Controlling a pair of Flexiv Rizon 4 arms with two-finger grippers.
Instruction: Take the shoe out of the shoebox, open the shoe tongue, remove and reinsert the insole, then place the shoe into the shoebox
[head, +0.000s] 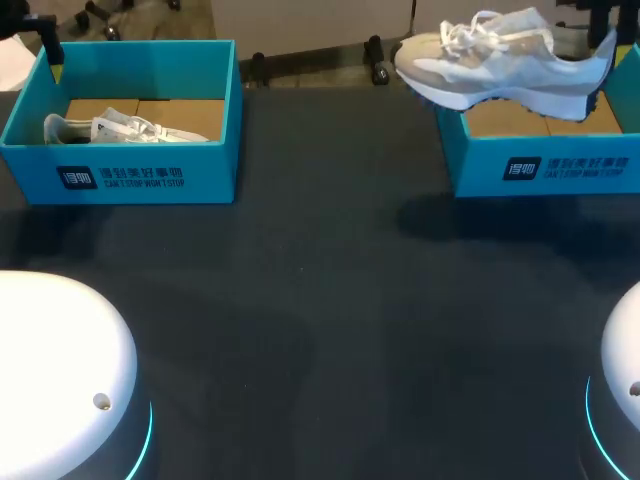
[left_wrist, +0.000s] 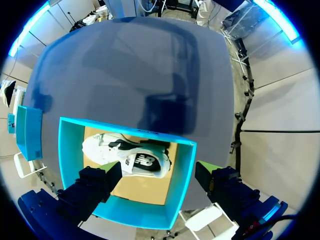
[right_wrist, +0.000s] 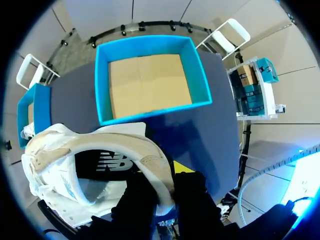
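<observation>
On the dark surface (head: 320, 330), the left shoebox (head: 130, 180) contains the left shoe (head: 120, 128), lying on its side. The left pincer (left_wrist: 159, 175) hangs above, spread wide, holding nothing. Above the right shoebox (head: 560, 170), the right pincer (right_wrist: 167, 192) clamps the heel of the lifted shoe (head: 500, 65). Judged status: extraction done here; tongue, insole and return outstanding.

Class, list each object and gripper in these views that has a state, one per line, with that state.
left shoebox: open-topped, one shoe inside.
boxed shoe: lying on its side.
right shoebox: open-topped, empty.
lifted shoe: in the air, gripped at the heel collar.
left gripper: open, above the left shoebox.
right gripper: shut on the lifted shoe.
</observation>
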